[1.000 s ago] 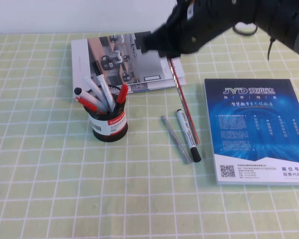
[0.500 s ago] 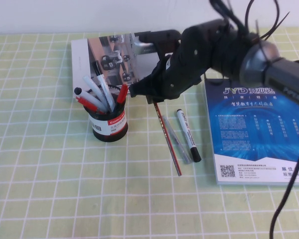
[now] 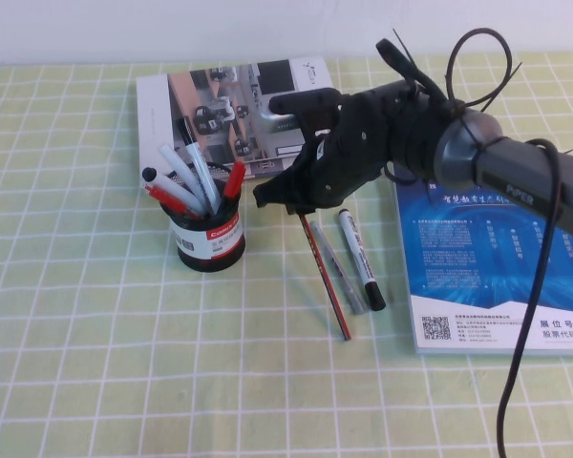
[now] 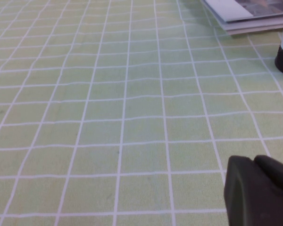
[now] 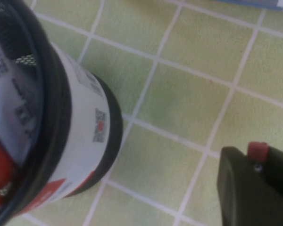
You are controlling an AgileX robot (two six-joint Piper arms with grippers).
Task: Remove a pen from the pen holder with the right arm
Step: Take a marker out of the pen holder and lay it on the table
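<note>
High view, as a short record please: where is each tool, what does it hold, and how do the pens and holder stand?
right tool: low over the cloth, to the right of the pen holder, shut on a red pencil
red pencil: outside the holder, slanting down from the tool, lower tip at or near the cloth
pen holder: upright, several pens in it
lying loose: grey pen and black marker, beside the pencil
left tool: over bare cloth, seen only from its own wrist camera
</note>
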